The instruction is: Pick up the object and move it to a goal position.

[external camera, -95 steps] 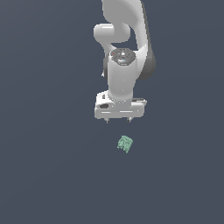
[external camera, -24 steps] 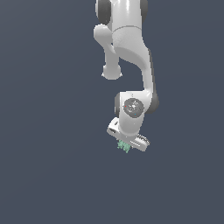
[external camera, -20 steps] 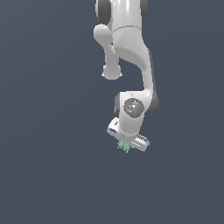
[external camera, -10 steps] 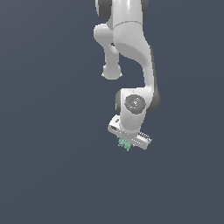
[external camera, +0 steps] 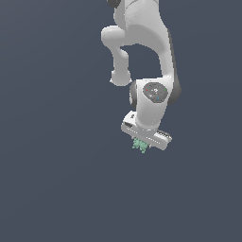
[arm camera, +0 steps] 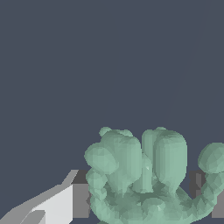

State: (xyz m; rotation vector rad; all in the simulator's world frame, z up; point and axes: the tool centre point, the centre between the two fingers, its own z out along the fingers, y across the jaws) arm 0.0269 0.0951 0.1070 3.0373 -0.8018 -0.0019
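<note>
Small mint-green, bumpy lump with rounded protrusions [external camera: 140,145] [arm camera: 144,179]: sits directly under the white robot gripper [external camera: 142,142], pinched between its fingers, only its lower part showing in the exterior view (upper part hidden by the gripper body). In the wrist view its base is cut off by the frame edge; one white-and-grey finger [arm camera: 65,201] touches its side, the opposite finger [arm camera: 199,183] mostly hidden behind it. White arm [external camera: 142,42] rises out of frame above a plain dark grey ground [external camera: 56,189].

A plain dark slate-grey surface [external camera: 52,189] fills both views; no edge shows, and nothing visibly rests on it.
</note>
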